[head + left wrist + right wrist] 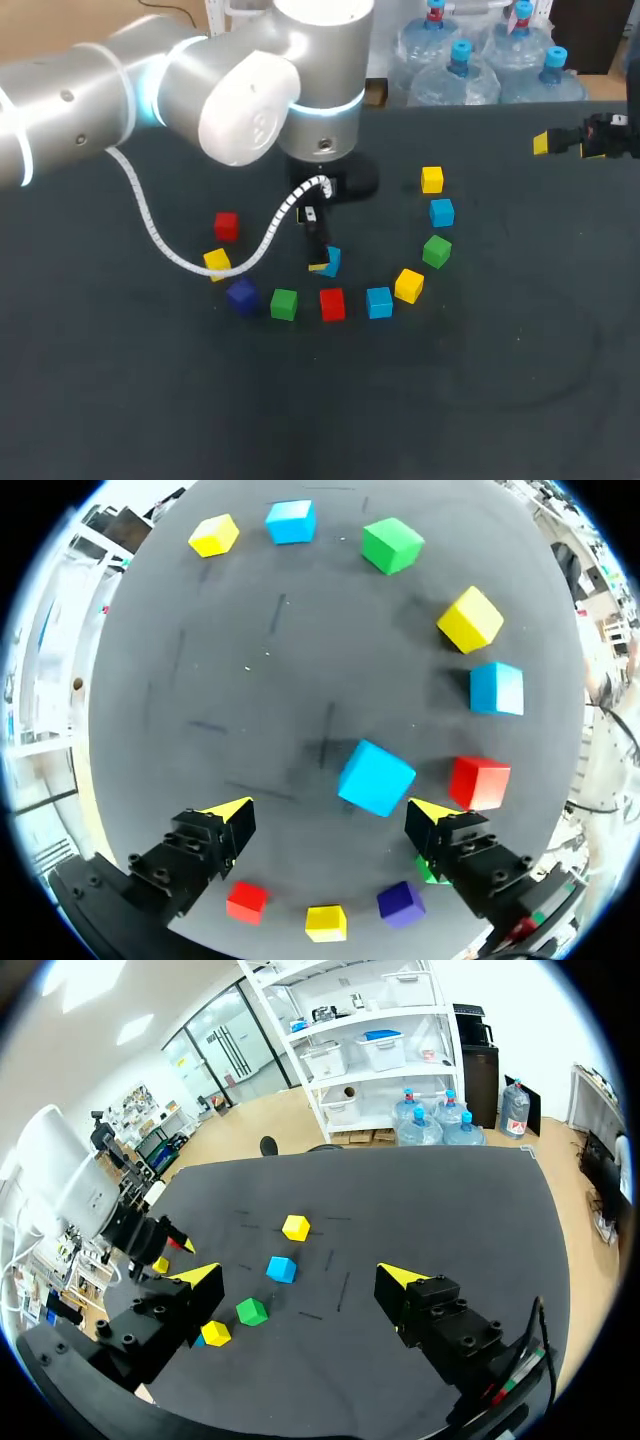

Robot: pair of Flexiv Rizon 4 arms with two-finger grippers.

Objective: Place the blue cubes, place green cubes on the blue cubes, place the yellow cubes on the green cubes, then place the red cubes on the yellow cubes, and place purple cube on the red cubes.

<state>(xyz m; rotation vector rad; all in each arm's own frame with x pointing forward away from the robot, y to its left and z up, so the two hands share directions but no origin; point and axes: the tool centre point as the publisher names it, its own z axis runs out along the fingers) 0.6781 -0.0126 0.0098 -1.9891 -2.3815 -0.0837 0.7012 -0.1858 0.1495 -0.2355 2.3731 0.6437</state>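
Observation:
My left gripper (330,815) hangs open just above the table. A blue cube (376,777) lies on the cloth between its yellow fingertips (228,815), touching neither. From the head view, this gripper (318,252) and the blue cube (331,261) sit inside a ring of cubes. The ring holds a yellow cube (432,179), blue (442,212), green (436,250), yellow (409,285), blue (379,302), red (332,304), green (284,304), purple (241,296), yellow (217,263) and red (226,226). My right gripper (563,147) stands open and empty, high at the far right.
The dark cloth table (500,380) has open space in front of the ring and to its right. My left arm (200,90) spans the back left, and its white coiled cable (160,235) hangs over the cubes on the left. All cubes lie singly.

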